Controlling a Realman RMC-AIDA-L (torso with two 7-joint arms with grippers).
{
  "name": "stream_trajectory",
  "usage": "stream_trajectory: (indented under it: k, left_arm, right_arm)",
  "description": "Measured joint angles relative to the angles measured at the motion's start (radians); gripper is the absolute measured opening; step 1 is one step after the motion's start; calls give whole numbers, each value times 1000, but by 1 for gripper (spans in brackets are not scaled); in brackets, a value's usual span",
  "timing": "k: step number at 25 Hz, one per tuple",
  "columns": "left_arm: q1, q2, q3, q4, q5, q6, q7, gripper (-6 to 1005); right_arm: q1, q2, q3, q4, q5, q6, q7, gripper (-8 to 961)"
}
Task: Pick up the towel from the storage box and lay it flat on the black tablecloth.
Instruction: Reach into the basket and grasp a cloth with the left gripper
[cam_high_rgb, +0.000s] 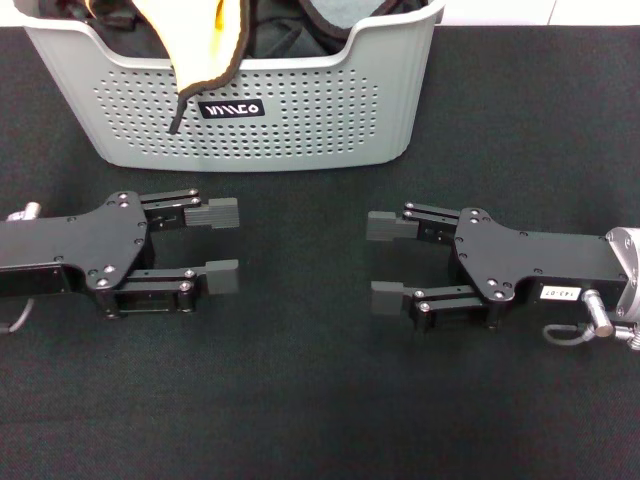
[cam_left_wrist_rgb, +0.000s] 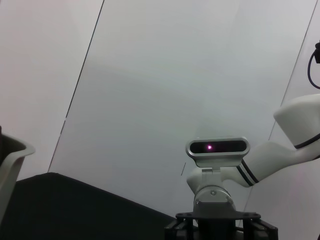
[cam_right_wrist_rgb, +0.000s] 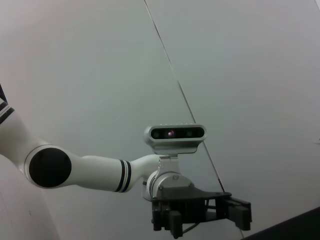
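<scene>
The towel (cam_high_rgb: 210, 40), yellow with a black stitched edge, hangs over the front rim of the light grey storage box (cam_high_rgb: 300, 120) at the back of the black tablecloth (cam_high_rgb: 300, 400). My left gripper (cam_high_rgb: 222, 246) is held above the tablecloth in front of the box, open and empty. My right gripper (cam_high_rgb: 386, 263) is opposite it, open and empty. The two face each other with a gap between them. The right wrist view shows the left gripper (cam_right_wrist_rgb: 205, 215) from afar. The left wrist view shows a corner of the box (cam_left_wrist_rgb: 12, 160).
Dark cloths (cam_high_rgb: 290, 25) lie inside the box beside the towel. The tablecloth spreads wide in front of and beside both grippers. A white wall shows behind in both wrist views.
</scene>
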Motion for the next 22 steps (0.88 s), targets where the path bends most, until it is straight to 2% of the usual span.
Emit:
stream_trajectory:
  k: [14, 18, 22]
  left_arm:
    - [3, -4, -15, 1, -4, -15, 1, 757]
    - [-3, -8, -101, 3, -5, -16, -12, 757]
    - [-18, -26, -217, 39, -7, -26, -61, 756]
  right_arm:
    - [-4, 0, 12, 0, 2, 13, -6, 869]
    - [-23, 0, 44, 1, 4, 41, -24, 869]
    - [-72, 0, 116, 1, 5, 61, -64, 869]
